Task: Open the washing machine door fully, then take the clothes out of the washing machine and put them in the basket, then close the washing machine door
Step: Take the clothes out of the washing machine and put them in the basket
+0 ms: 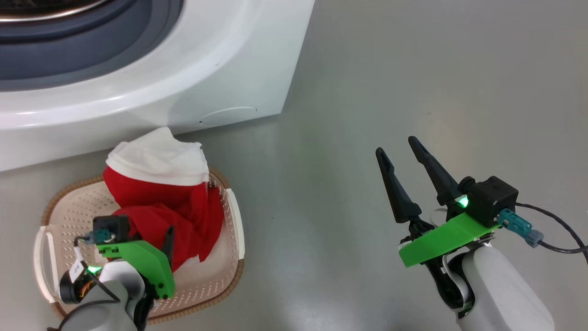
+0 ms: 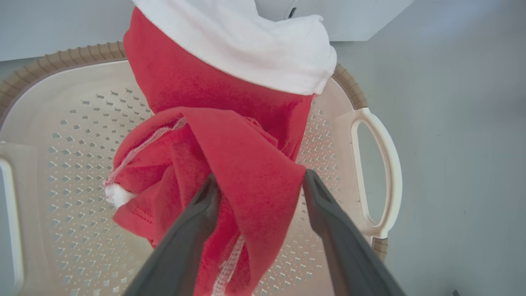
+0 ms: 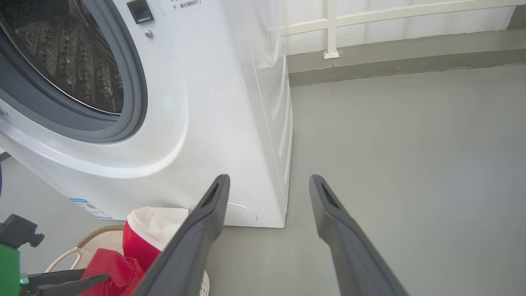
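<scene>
The left tool (image 2: 261,183) hangs over the basket (image 1: 69,207) with its two dark fingers spread wide, a fold of the clothes (image 1: 161,197) lying in the gap and reaching both fingers, not squeezed. From the head, the basket sits on the grey floor (image 1: 413,69) at about 7 o'clock, just in front of the washing machine (image 1: 220,55), which fills the 11 o'clock corner. The clothes are heaped inside the basket, red cloth bunched up tall with a broad white band on top at its 12 o'clock end, nearest the machine; bare perforated bottom shows at 9 o'clock of the heap. The right tool (image 1: 396,146) is out at 4 o'clock, well apart from the basket, over bare floor, fingers spread and holding nothing. Seen along those fingers, the machine's mouth stands uncovered at 10 o'clock, steel drum (image 3: 74,53) ringed by grey gasket (image 3: 135,94), with a blue label (image 3: 88,207) and a round flap (image 3: 240,213) low on its front
</scene>
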